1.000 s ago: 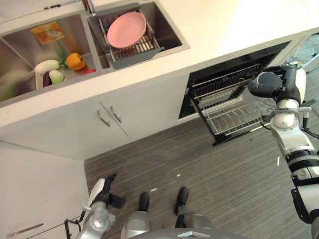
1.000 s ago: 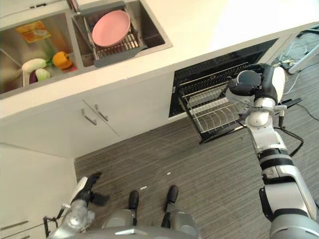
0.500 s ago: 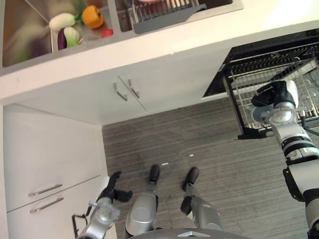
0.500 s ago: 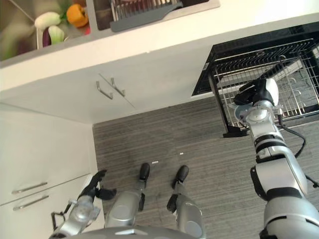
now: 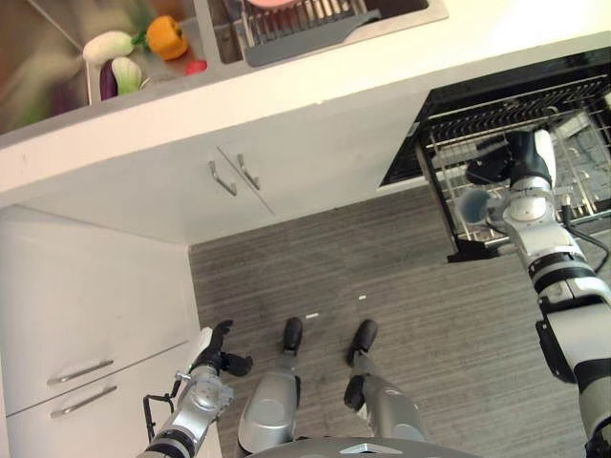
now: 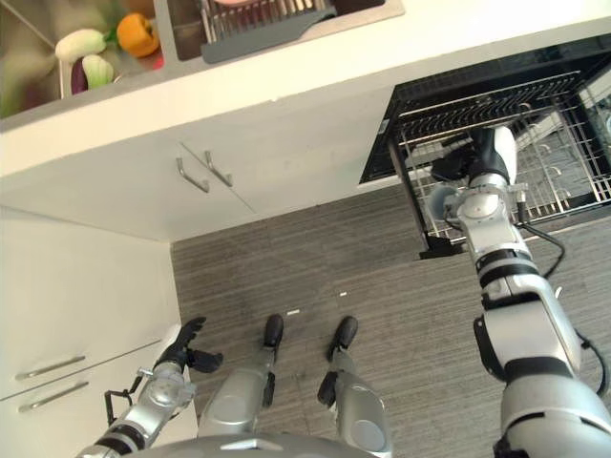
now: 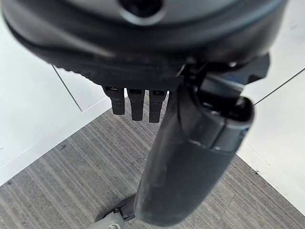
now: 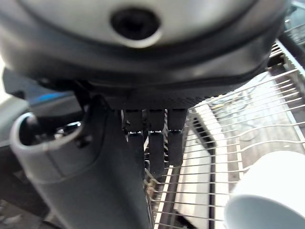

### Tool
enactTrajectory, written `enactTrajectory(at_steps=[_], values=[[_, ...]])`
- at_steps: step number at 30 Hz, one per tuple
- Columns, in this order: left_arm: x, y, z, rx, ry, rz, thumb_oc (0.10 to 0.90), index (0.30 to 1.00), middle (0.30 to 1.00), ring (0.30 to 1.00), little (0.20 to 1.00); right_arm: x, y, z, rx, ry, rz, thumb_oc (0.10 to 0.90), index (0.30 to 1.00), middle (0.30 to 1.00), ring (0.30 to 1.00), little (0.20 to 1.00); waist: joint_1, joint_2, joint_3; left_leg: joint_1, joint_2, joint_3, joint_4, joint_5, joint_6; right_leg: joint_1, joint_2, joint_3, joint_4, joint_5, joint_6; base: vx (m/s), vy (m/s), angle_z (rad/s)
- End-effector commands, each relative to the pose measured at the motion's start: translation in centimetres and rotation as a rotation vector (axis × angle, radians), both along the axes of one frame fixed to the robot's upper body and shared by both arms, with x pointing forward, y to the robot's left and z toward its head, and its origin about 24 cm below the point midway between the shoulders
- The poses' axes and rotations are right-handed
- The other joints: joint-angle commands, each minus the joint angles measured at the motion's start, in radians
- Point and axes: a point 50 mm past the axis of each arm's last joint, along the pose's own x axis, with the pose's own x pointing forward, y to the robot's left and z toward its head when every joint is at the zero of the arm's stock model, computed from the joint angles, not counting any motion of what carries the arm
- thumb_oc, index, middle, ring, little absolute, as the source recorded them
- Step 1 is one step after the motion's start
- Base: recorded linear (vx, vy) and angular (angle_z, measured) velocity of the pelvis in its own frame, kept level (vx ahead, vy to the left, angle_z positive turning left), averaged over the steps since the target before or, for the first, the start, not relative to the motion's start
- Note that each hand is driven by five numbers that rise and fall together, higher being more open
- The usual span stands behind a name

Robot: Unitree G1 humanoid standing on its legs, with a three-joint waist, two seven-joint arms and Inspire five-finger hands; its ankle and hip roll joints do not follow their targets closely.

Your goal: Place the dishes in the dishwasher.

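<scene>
Up at the top edge of the head views, the pink plate (image 5: pixel 277 3) sits in the grey drain rack (image 5: pixel 305 21) inside the right sink basin (image 5: pixel 406 10), barely peeking in. The left basin (image 5: pixel 57 81) holds the vegetables: an orange pepper (image 5: pixel 165 35), a purple eggplant (image 5: pixel 125 73), a pale bok choy, another pale vegetable (image 5: pixel 107 45) and something small and red (image 5: pixel 196 67).

Over on the right, the dishwasher (image 5: pixel 496 91) gapes open under the counter (image 5: pixel 315 81), its wire rack (image 5: pixel 573 186) pulled out above the grey wood floor (image 5: pixel 410 305). The right hand (image 5: pixel 511 157) hovers just over the rack's front left part, and the right wrist view shows its fingers (image 8: pixel 155 143) hanging fairly straight above the wires, gripping nothing. A white cup (image 8: pixel 267 191) sits in the rack just beside them.

The left hand (image 5: pixel 215 355) hangs low by the white drawers (image 5: pixel 76 372), fingers (image 7: pixel 136 102) loose and empty, well apart from it all. Between sink and dishwasher stands the cabinet (image 5: pixel 239 181) with two handles.
</scene>
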Motion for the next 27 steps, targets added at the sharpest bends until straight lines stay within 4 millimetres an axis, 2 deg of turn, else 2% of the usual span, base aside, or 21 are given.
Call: enactTrajectory(at_steps=[1, 2, 5, 6, 7, 8, 9, 10, 11, 12, 13, 15, 16, 18, 19, 20, 21, 22, 23, 24, 27], values=[[-1.9, 1.1, -0.6, 0.076, 0.069, -0.019, 0.8, 0.9, 0.9, 0.9, 0.9, -2.3, -0.6, 2.4, 0.083, -0.276, 0.002, 0.8, 0.9, 0.9, 0.9, 0.9, -0.016, -0.012, -0.087, 0.0, 0.035, 0.034, -0.017, 0.027, -0.07, 0.111, -0.041, 0.02, 0.013, -0.146, 0.14, 0.06, -0.006, 0.0], [-2.4, 1.0, -1.1, 0.071, 0.095, -0.008, 0.8, 0.9, 0.9, 0.9, 0.9, -3.4, 0.1, 0.8, 0.193, -0.313, 0.023, 0.8, 0.9, 0.9, 0.9, 0.9, -0.025, -0.007, -0.097, 0.012, 0.035, 0.036, -0.017, 0.025, -0.07, 0.125, -0.042, 0.014, 0.013, -0.151, 0.14, 0.06, -0.008, 0.05], [-3.6, 0.9, -1.9, 0.026, 0.141, 0.076, 0.8, 0.9, 0.9, 0.9, 0.9, -6.4, 2.0, -1.2, 0.466, -0.459, 0.116, 0.8, 0.9, 0.9, 0.9, 0.9, -0.04, 0.004, -0.125, 0.048, 0.035, 0.038, -0.017, 0.019, -0.072, 0.166, -0.048, 0.001, 0.013, -0.162, 0.139, 0.06, -0.021, 0.11], [-4.7, 1.1, -2.5, 0.0, 0.178, 0.152, 0.8, 0.9, 0.9, 0.9, 0.9, -7.3, 2.7, -1.8, 0.553, -0.489, 0.164, 0.8, 0.9, 0.9, 0.9, 0.9, -0.046, 0.006, -0.132, 0.06, 0.034, 0.036, -0.017, 0.023, -0.071, 0.178, -0.048, -0.005, 0.013, -0.163, 0.135, 0.04, -0.059, 0.02], [-6.2, 1.3, -3.2, -0.031, 0.224, 0.245, 0.8, 0.9, 0.9, 0.9, 0.9, -8.5, 3.7, -2.3, 0.579, -0.488, 0.238, 0.8, 0.9, 0.9, 0.9, 0.9, -0.05, 0.012, -0.146, 0.082, 0.034, 0.037, -0.011, 0.016, -0.068, 0.198, -0.044, -0.004, 0.013, -0.172, 0.129, 0.02, -0.039, -0.01], [-6.3, 1.3, -3.2, -0.031, 0.226, 0.246, 0.8, 0.9, 0.9, 0.9, 0.9, -8.6, 3.7, -2.4, 0.58, -0.485, 0.239, 0.8, 0.9, 0.9, 0.9, 0.9, -0.05, 0.012, -0.146, 0.086, 0.034, 0.038, -0.011, 0.015, -0.069, 0.202, -0.044, -0.003, 0.013, -0.173, 0.129, 0.04, -0.063, -0.01], [-7.9, 1.5, -3.7, -0.064, 0.255, 0.334, 0.8, 0.9, 0.9, 0.9, 0.9, -9.6, 4.5, -2.1, 0.582, -0.487, 0.339, 0.8, 0.9, 0.9, 0.9, 0.9, -0.048, 0.015, -0.154, 0.098, 0.036, 0.047, 0.037, 0.0, -0.068, 0.224, -0.042, -0.001, 0.016, -0.189, 0.121, 0.03, -0.04, -0.07], [-8.0, 1.5, -3.7, -0.064, 0.257, 0.334, 0.8, 0.9, 0.9, 0.9, 0.9, -9.7, 4.5, -2.1, 0.583, -0.485, 0.339, 0.8, 0.9, 0.9, 0.9, 0.9, -0.048, 0.016, -0.153, 0.098, 0.036, 0.047, 0.044, -0.005, -0.069, 0.227, -0.041, -0.001, 0.016, -0.19, 0.121, 0.01, -0.047, -0.13], [-8.6, 1.5, -3.9, -0.081, 0.269, 0.372, 0.8, 0.9, 0.9, 0.9, 0.9, -9.9, 4.5, -1.5, 0.555, -0.506, 0.361, 0.8, 0.9, 0.9, 0.9, 0.9, -0.044, 0.021, -0.146, 0.089, 0.036, 0.042, 0.122, -0.001, -0.074, 0.236, -0.042, 0.0, 0.02, -0.194, 0.114, -0.06, -0.076, -0.18], [-8.7, 1.2, -3.9, -0.127, 0.244, 0.439, 0.8, 0.9, 0.9, 0.9, 0.9, -10.4, 4.7, 0.4, 0.503, -0.57, 0.425, 0.8, 0.9, 0.9, 0.9, 0.9, -0.033, 0.022, -0.112, 0.002, 0.024, 0.058, 0.334, 0.033, -0.112, 0.268, -0.058, -0.005, 0.025, -0.206, 0.1, -0.07, -0.07, -0.13], [-8.6, 1.2, -3.9, -0.127, 0.243, 0.439, 0.8, 0.9, 0.9, 0.9, 0.9, -10.4, 4.7, 0.4, 0.502, -0.571, 0.425, 0.8, 0.9, 0.9, 0.9, 0.9, -0.035, 0.022, -0.115, -0.006, 0.022, 0.055, 0.335, 0.037, -0.11, 0.263, -0.059, -0.008, 0.024, -0.202, 0.1, -0.05, -0.089, 0.1], [-9.2, 1.1, -4.2, -0.162, 0.248, 0.497, 0.8, 0.9, 0.9, 0.9, 0.9, -10.5, 4.8, 1.7, 0.482, -0.619, 0.449, 0.8, 0.9, 0.9, 0.9, 0.9, -0.014, 0.021, -0.09, -0.101, 0.018, 0.061, 0.489, 0.118, -0.147, 0.302, -0.068, -0.018, 0.015, -0.216, 0.091, -0.02, -0.104, 0.44], [-9.4, 1.0, -4.4, -0.163, 0.263, 0.515, 0.8, 0.9, 0.9, 0.9, 0.9, -10.5, 4.9, 2.0, 0.497, -0.632, 0.463, 0.8, 0.9, 0.9, 0.9, 0.9, 0.0, 0.023, -0.084, -0.155, 0.018, 0.076, 0.486, 0.139, -0.151, 0.311, -0.071, -0.021, 0.013, -0.228, 0.093, 0.06, -0.13, 0.3], [-10.4, 0.9, -4.8, -0.142, 0.317, 0.526, 0.8, 0.9, 0.9, 0.9, 0.9, -10.7, 5.1, 2.8, 0.496, -0.677, 0.479, 0.8, 0.9, 0.9, 0.9, 0.9, 0.021, 0.039, -0.094, -0.253, 0.075, 0.193, 0.334, 0.164, -0.132, 0.352, -0.051, -0.035, 0.013, -0.265, 0.102, 0.24, -0.033, 0.18], [-10.6, 1.0, -4.9, -0.131, 0.335, 0.527, 0.8, 0.9, 0.9, 0.9, 0.9, -10.7, 5.2, 3.2, 0.477, -0.68, 0.492, 0.8, 0.9, 0.9, 0.9, 0.9, 0.029, 0.035, -0.105, -0.255, 0.089, 0.224, 0.279, 0.177, -0.128, 0.36, -0.049, -0.035, 0.013, -0.271, 0.107, 0.33, 0.044, 0.3], [-11.3, 1.1, -5.0, -0.111, 0.364, 0.535, 0.8, 0.9, 0.9, 0.9, 0.9, -10.7, 5.4, 3.4, 0.445, -0.683, 0.492, 0.8, 0.9, 0.9, 0.9, 0.9, 0.037, 0.029, -0.118, -0.251, 0.116, 0.281, 0.175, 0.233, -0.141, 0.379, -0.049, -0.035, 0.013, -0.286, 0.119, 0.32, 0.071, 0.29], [-11.6, 1.1, -5.1, -0.11, 0.372, 0.533, 0.8, 0.9, 0.9, 0.9, 0.9, -10.7, 5.4, 3.6, 0.43, -0.682, 0.494, 0.8, 0.9, 0.9, 0.9, 0.9, 0.038, 0.026, -0.132, -0.244, 0.13, 0.302, 0.137, 0.247, -0.135, 0.393, -0.05, -0.04, 0.013, -0.291, 0.127, 0.35, 0.122, 0.21], [-12.2, 1.1, -5.1, -0.11, 0.383, 0.535, 0.8, 0.9, 0.9, 0.9, 0.9, -10.5, 5.7, 3.9, 0.408, -0.676, 0.513, 0.8, 0.9, 0.9, 0.9, 0.9, 0.043, 0.028, -0.156, -0.207, 0.126, 0.302, 0.108, 0.235, -0.103, 0.405, -0.045, -0.043, 0.013, -0.283, 0.138, 0.35, 0.135, 0.01], [-12.7, 1.0, -5.3, -0.104, 0.401, 0.535, 0.8, 0.9, 0.9, 0.9, 0.9, -10.3, 6.0, 4.0, 0.373, -0.661, 0.522, 0.8, 0.9, 0.9, 0.9, 0.9, 0.05, 0.02, -0.171, -0.185, 0.112, 0.294, 0.092, 0.236, -0.093, 0.426, -0.047, -0.043, 0.013, -0.284, 0.143, 0.46, 0.161, -0.17], [-13.3, 1.2, -5.3, -0.092, 0.431, 0.523, 0.8, 0.9, 0.9, 0.9, 0.9, -10.4, 6.1, 4.0, 0.346, -0.647, 0.522, 0.8, 0.9, 0.9, 0.9, 0.9, 0.049, -0.005, -0.196, -0.128, 0.076, 0.295, 0.045, 0.212, -0.063, 0.455, -0.057, -0.045, 0.032, -0.285, 0.147, 0.44, 0.154, -0.21], [-12.9, 1.6, -5.3, -0.081, 0.434, 0.508, 0.8, 0.9, 0.9, 0.9, 0.9, -10.7, 5.8, 3.6, 0.304, -0.628, 0.491, 0.8, 0.9, 0.9, 0.9, 0.9, 0.037, -0.034, -0.224, -0.036, 0.024, 0.306, 0.001, 0.151, -0.016, 0.431, -0.106, -0.056, 0.205, -0.271, 0.174, 0.32, 0.201, -0.1]])
